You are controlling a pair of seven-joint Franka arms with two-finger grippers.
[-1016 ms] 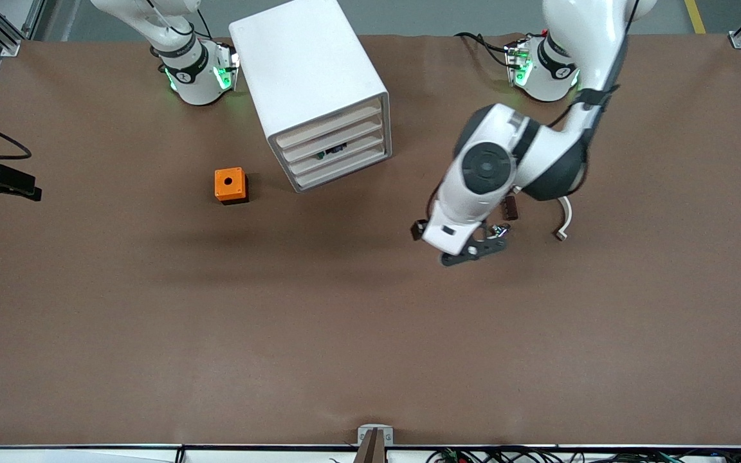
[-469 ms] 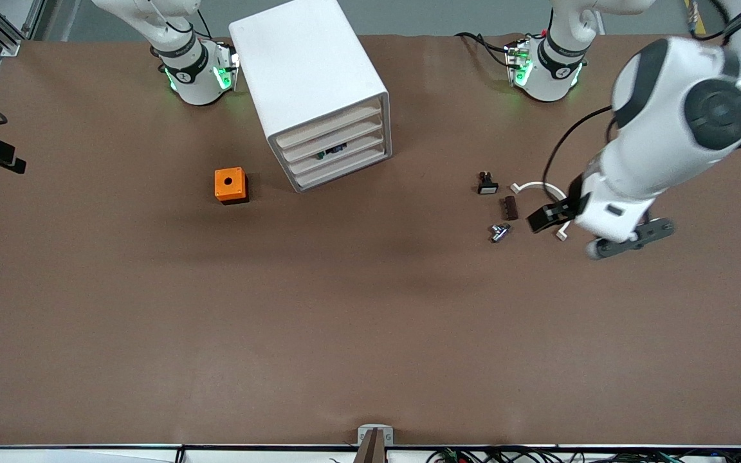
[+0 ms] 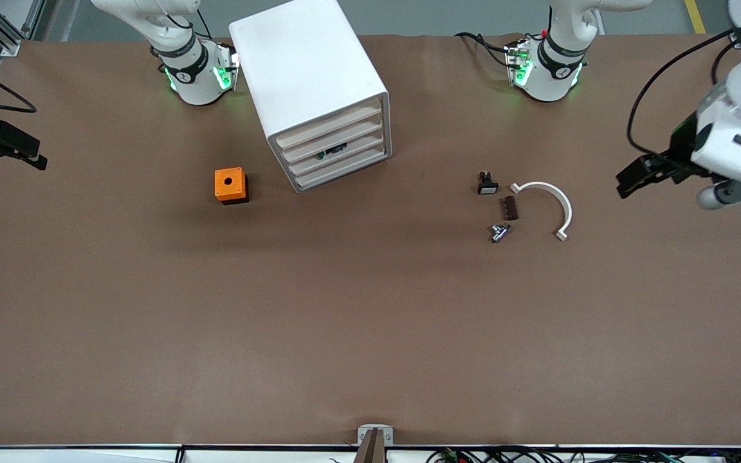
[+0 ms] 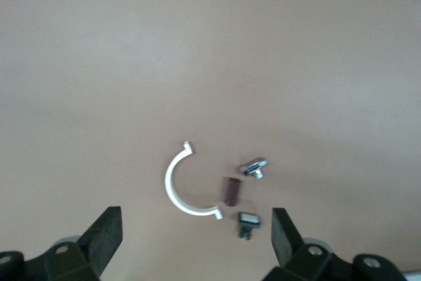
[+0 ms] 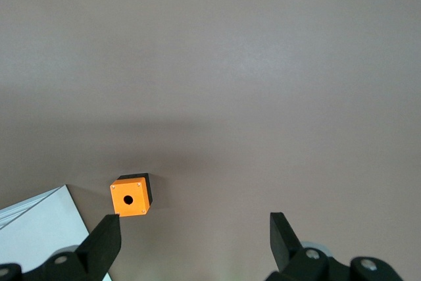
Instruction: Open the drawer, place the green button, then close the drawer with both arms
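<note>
The white cabinet [image 3: 309, 77] stands near the right arm's base, its four pale drawer fronts [image 3: 335, 149] all flush. A tiny dark thing with a green spot [image 3: 330, 152], seemingly the button, shows at the third drawer from the top. My left gripper [image 3: 640, 173] hangs open and empty above the table toward the left arm's end, apart from everything; its wrist view shows the fingers [image 4: 105, 235] spread wide. My right gripper [image 3: 13, 151] is open and empty at the right arm's end of the table, its fingers [image 5: 102, 241] spread.
An orange box with a hole [image 3: 230, 185] sits beside the cabinet; it also shows in the right wrist view [image 5: 130, 196]. A black piece with white cap [image 3: 487, 184], brown block [image 3: 509, 208], metal part [image 3: 499, 231] and white curved clip [image 3: 554, 199] lie together.
My left arm has swung from over the small parts toward the left arm's end of the table, uncovering them. My right gripper has shifted a little at the table's edge.
</note>
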